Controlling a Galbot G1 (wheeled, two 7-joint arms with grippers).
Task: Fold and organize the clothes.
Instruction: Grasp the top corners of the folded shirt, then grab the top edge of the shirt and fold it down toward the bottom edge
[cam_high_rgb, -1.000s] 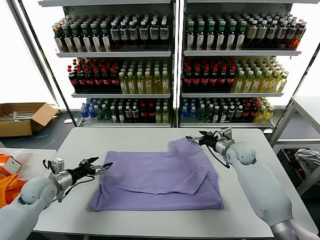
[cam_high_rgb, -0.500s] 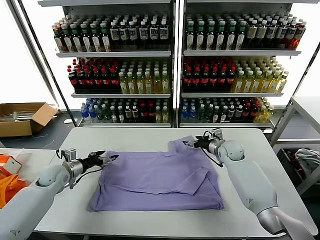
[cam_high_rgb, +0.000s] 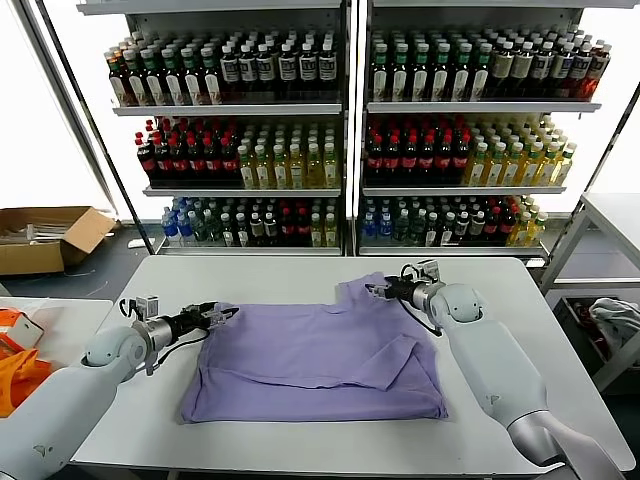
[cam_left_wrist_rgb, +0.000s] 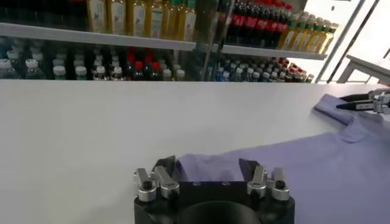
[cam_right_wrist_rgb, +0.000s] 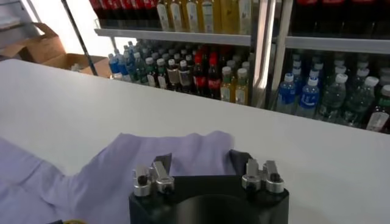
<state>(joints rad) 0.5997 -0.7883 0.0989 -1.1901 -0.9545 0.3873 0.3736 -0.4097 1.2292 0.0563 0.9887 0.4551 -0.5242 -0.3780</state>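
Note:
One lavender T-shirt (cam_high_rgb: 310, 355) lies plain side up on the white table (cam_high_rgb: 280, 275), partly folded, with a sleeve flap turned onto its middle. My left gripper (cam_high_rgb: 222, 313) is low at the shirt's far left corner. In the left wrist view that gripper (cam_left_wrist_rgb: 206, 165) is open, its jaws standing to either side of the cloth's edge (cam_left_wrist_rgb: 292, 164). At the sleeve by the far edge is my right gripper (cam_high_rgb: 372, 290). It (cam_right_wrist_rgb: 202, 157) is open too, with the purple sleeve (cam_right_wrist_rgb: 103, 176) lying between its jaws.
Drink shelves (cam_high_rgb: 345, 130) stand behind the table. On the floor to the left lies a cardboard box (cam_high_rgb: 40, 235). Orange fabric (cam_high_rgb: 20, 370) sits at the left edge. To the right are a side table (cam_high_rgb: 612, 215) and a pale cloth bundle (cam_high_rgb: 615, 320).
Both grippers have moved inward onto the shirt, the left to its far left corner and the right to the far sleeve. Their jaws have narrowed around the cloth.

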